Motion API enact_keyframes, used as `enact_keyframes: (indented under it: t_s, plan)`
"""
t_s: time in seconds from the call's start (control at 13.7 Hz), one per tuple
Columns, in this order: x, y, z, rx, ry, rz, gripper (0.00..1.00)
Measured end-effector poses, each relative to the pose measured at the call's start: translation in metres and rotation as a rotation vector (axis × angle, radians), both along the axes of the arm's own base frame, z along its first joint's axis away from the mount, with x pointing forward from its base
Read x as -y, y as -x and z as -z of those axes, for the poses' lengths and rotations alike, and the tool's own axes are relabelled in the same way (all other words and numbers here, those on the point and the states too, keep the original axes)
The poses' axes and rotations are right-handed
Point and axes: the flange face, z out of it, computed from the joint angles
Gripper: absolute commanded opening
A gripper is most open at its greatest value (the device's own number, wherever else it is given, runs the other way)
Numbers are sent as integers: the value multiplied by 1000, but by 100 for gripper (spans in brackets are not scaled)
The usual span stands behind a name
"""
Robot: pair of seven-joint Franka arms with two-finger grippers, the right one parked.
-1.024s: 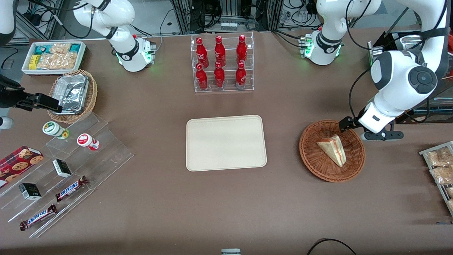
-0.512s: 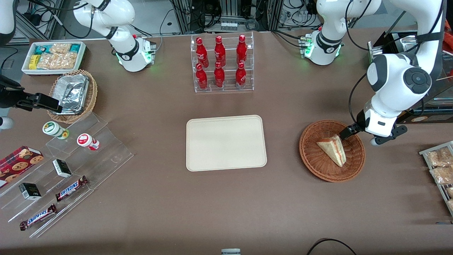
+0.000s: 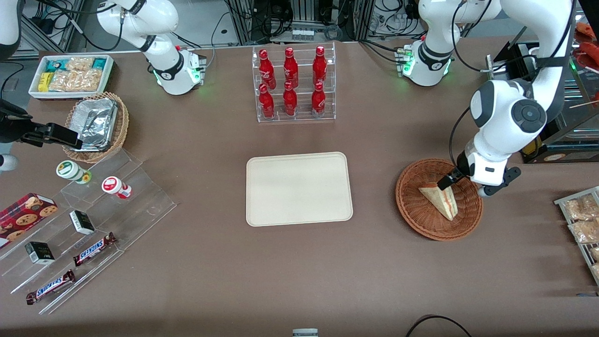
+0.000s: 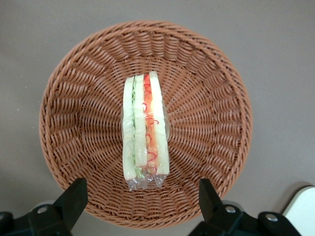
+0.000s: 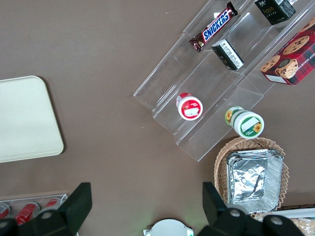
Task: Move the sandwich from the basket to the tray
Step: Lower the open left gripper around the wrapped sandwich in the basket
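Note:
The sandwich [image 3: 440, 199], a pale wedge with red and green layers in clear wrap, lies in the round reddish-brown basket [image 3: 408, 206] toward the working arm's end of the table. My gripper [image 3: 464, 186] hangs open above the basket, over the sandwich's end farther from the front camera. In the left wrist view the sandwich [image 4: 145, 128] stands on edge in the middle of the basket [image 4: 206, 98]. The gripper [image 4: 141, 196] hangs well above its wrapped end with nothing between the fingers [image 4: 74, 196]. The cream tray [image 3: 299, 188] lies flat at the table's middle, beside the basket.
A clear rack of red bottles [image 3: 295, 84] stands farther back than the tray. A wire rack of bagged snacks [image 3: 582, 224] sits at the working arm's edge. Acrylic steps with snacks [image 3: 93, 210], a foil-lined wicker basket [image 3: 96, 124] and a white bin [image 3: 70, 75] lie toward the parked arm's end.
My gripper has come down a little and shifted slightly sideways, and still hangs over the sandwich. The sandwich has not moved.

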Motion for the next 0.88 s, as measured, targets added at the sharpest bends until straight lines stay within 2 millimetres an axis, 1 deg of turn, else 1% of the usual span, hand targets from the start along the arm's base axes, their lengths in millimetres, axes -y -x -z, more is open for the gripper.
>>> enact_keyframes:
  t_s: [0.22,0.88]
  plan:
    - [0,-1,17,-17,0,-1,100]
    - [0,-4,52,-47,1,-79,100]
